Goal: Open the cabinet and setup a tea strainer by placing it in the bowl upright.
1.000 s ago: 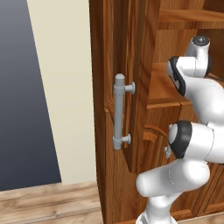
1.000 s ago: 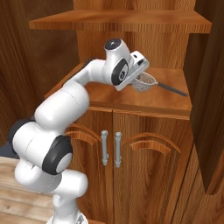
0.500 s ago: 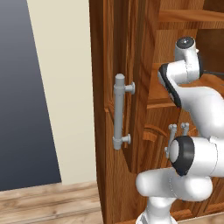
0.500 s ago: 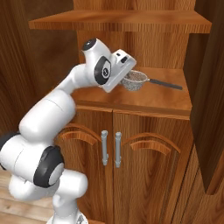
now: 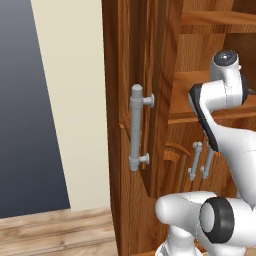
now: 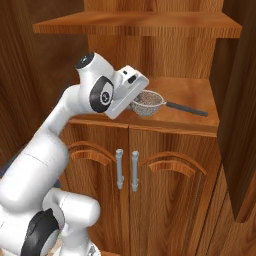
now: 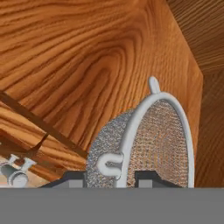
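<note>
The tall reddish-brown cabinet (image 6: 170, 52) stands open, and its left door with the thick grey bar handle (image 5: 136, 128) is swung out toward me. My gripper (image 6: 135, 102) is shut on the rim of the tea strainer (image 6: 148, 103), a silver mesh basket. I hold it low over the front of the middle shelf (image 6: 195, 94). Its thin dark handle (image 6: 186, 108) points right along the shelf. Up close, the hand view has the mesh basket and metal rim (image 7: 151, 135) between my fingertips (image 7: 72, 177), with my gripper (image 7: 114, 178) clamped at its lower edge. The bowl is out of view.
Another wooden shelf (image 6: 135, 25) sits above the strainer. Below the middle shelf are two closed arched doors with slim grey handles (image 6: 126, 169). The open right door (image 6: 240, 125) stands at the right edge. A pale wall (image 5: 70, 100) and wooden floor (image 5: 55, 235) lie left of the cabinet.
My hand has swung left and a little lower, bringing the strainer's basket from deeper over the shelf toward its front edge. The grip on the strainer has not changed.
</note>
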